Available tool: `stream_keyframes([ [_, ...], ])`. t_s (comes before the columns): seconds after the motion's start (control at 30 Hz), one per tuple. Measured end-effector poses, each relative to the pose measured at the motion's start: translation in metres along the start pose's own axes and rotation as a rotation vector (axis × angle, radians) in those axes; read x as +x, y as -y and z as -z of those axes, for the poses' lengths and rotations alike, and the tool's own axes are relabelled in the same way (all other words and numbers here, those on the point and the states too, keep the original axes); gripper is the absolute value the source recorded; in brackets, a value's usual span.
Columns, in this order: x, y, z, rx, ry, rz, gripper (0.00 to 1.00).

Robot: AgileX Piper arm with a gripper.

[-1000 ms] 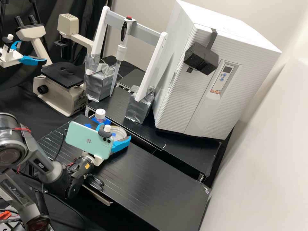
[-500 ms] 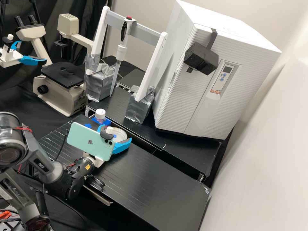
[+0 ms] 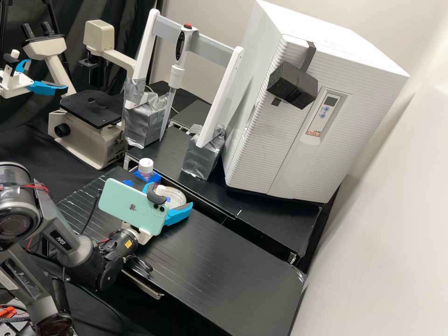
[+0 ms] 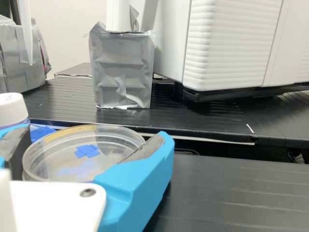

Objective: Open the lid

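Ideally, the open fingers (image 4: 145, 181) astride the clear dish (image 4: 32, 170) on the desk (image 4: 231, 198) should line up with its lid's (image 4: 112, 144) rim, close softly, then lift straight without tilting.

Round clear lid (image 4: 87, 151) with small blue tape on top, sitting over shallow transparent dish (image 4: 46, 176), flat on black bench (image 3: 224, 266)
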Motion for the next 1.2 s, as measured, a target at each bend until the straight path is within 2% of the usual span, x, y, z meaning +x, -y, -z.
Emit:
stream_keyframes([
  [0.3,-0.0009,-0.0018,-0.0005,-0.002,0.005,-0.012,1.00],
  [0.33,-0.0013,-0.0026,-0.0010,-0.002,0.009,-0.017,0.00],
  [0.6,-0.0019,-0.0036,0.0004,-0.009,0.002,-0.025,0.00],
  [1.2,0.0002,-0.0008,0.0029,0.003,-0.010,-0.014,0.00],
])
